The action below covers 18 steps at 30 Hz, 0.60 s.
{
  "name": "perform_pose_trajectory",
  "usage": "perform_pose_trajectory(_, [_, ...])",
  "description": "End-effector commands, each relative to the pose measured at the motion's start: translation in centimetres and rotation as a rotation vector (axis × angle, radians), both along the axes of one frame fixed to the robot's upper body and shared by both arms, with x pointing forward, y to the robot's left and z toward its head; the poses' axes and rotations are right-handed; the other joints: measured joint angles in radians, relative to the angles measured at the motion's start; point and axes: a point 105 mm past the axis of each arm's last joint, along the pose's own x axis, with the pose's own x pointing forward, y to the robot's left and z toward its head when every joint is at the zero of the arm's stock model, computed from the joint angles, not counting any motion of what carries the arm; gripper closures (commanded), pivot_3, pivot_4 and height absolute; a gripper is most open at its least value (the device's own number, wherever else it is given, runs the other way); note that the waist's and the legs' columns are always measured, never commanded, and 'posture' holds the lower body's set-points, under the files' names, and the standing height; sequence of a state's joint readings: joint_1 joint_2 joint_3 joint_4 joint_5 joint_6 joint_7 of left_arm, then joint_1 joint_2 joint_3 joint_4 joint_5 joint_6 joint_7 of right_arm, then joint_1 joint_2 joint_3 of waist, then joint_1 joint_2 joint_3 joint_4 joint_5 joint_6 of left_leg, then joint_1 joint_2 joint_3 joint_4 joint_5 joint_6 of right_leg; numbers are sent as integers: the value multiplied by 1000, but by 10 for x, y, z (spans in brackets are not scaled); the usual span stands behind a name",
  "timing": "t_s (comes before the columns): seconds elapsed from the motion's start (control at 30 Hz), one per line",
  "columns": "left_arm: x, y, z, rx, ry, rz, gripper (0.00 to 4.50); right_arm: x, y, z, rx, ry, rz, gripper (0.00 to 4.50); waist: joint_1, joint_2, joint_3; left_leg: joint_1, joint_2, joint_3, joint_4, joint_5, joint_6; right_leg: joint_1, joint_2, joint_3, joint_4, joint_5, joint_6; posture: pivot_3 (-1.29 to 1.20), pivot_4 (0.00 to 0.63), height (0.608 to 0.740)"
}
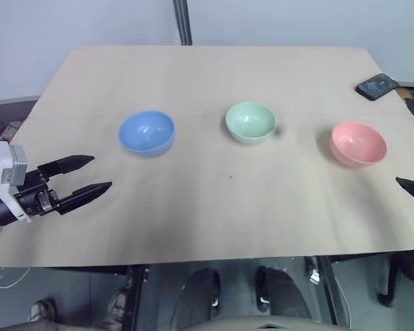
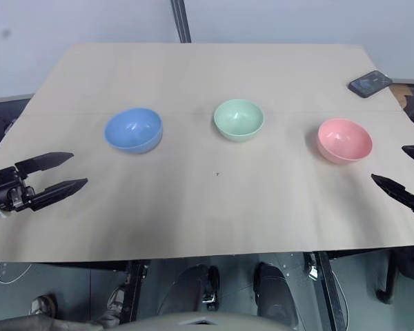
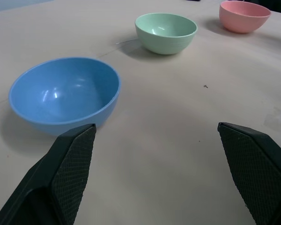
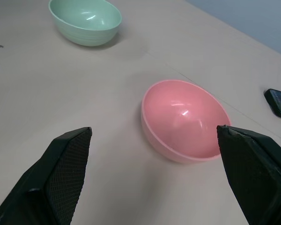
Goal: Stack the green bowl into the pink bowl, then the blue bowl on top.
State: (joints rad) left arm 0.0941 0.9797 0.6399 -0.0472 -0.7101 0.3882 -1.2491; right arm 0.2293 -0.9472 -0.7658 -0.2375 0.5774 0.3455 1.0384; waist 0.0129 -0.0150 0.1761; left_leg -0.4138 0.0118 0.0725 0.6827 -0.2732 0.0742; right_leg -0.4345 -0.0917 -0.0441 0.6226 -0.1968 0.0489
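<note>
Head views: tan table (image 1: 214,207) w/ pale wall behind, dark post at far edge. Landmark = green bowl (image 1: 250,122), mid-table. Blue bowl (image 1: 146,132) sits well apart on its left, pink bowl (image 1: 359,143) well apart on its right; all three upright, empty, roughly in a row. Black phone (image 1: 377,86) lies far-right of the green bowl, near the table corner. Left gripper (image 1: 84,175) hovers left of and nearer than the green bowl, and the blue one too, fingers spread, nothing in them. Right gripper (image 2: 407,176) hangs on the other side, past the pink bowl, also spread and empty.

Left wrist view: blue bowl close ahead of the spread fingers (image 3: 72,159), green bowl further on, pink bowl beyond it.

Right wrist view: pink bowl lies just ahead between the wide fingers (image 4: 68,161), green bowl further off, phone at the edge past the pink bowl.

Judgement: nothing stacked yet, so step in hand = fetch the green bowl. To do it well: come in over the rim w/ one finger inside & one outside the wall, pinch firmly, lift clear before crossing to the pink bowl, then centre & lower level so it nests w/o tipping. Smooth wall may slip.
</note>
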Motion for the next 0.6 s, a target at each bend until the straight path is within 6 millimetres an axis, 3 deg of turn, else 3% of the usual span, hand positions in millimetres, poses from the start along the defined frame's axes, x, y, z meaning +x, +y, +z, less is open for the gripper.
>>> perform_pose_trajectory(0.03, [1, -6, 13, -4, -51, -15, 107, 5, 10, 9, -11, -30, 29, 0, 0, 0, 0, 0, 0, 0, 0, 0, 0, 0, 0, 0, 0, 0, 0, 0, 150, 740])
perform_pose_trajectory(0.13, [6, -19, 17, -45, -78, -52, 107, 21, 28, 1, -6, -16, 71, 0, 0, 0, 0, 1, 0, 0, 2, 0, 0, 1, 1, 0, 1, 0, 0, 0, 150, 740])
perform_pose_trajectory(0.23, [6, -36, 20, -25, -102, -133, 107, 39, 32, -10, -62, 14, 6, 0, 0, 0, 0, 1, 0, 0, 2, 0, 1, 1, 1, 0, 2, 0, 0, 0, 150, 740])
perform_pose_trajectory(0.4, [2, -70, 37, -48, -137, -298, 107, 85, 48, -31, -44, 103, -17, 0, -3, 0, 0, -1, -1, 1, 3, 1, 0, -1, 5, 1, 3, 0, 0, 0, 150, 740])
perform_pose_trajectory(0.6, [-8, -101, 51, -136, -164, -456, 107, 125, 48, -64, -120, 231, -41, 0, -1, 0, 0, -1, -1, 2, 3, 1, 0, -1, 6, 1, 3, 0, 0, 0, 150, 740])
